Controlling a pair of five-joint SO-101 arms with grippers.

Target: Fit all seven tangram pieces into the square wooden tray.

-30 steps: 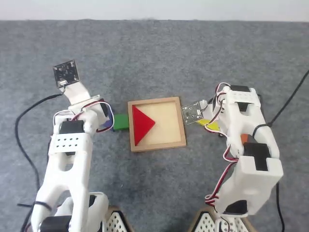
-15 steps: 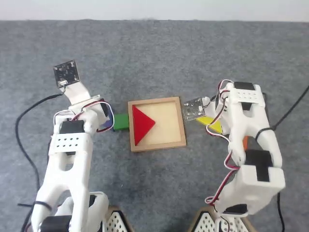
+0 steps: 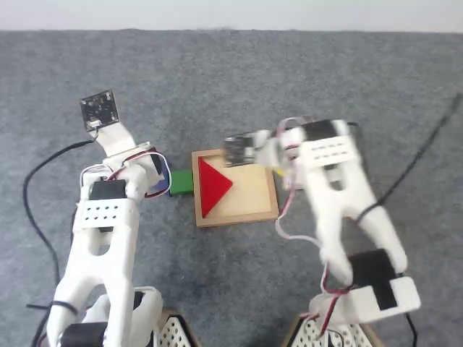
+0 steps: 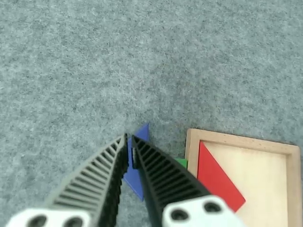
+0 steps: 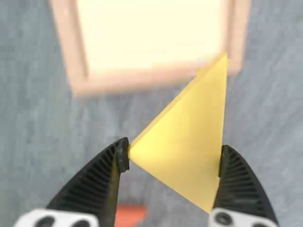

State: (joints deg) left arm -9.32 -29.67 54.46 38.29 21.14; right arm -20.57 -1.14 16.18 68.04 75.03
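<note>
At the tray's (image 5: 142,81) rim, the right gripper (image 5: 173,153) pinches the yellow triangle (image 5: 189,132) corner-to-edge. It looks thin, stiff, light and probably slick, so flat edges would hold more firmly. The left gripper (image 4: 129,139), beside the tray, is closed and empty.

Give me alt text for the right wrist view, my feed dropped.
The right gripper grips a yellow triangle by its edges, with the triangle's far corner over the tray rim. An orange piece lies on the grey mat close to the gripper.
</note>
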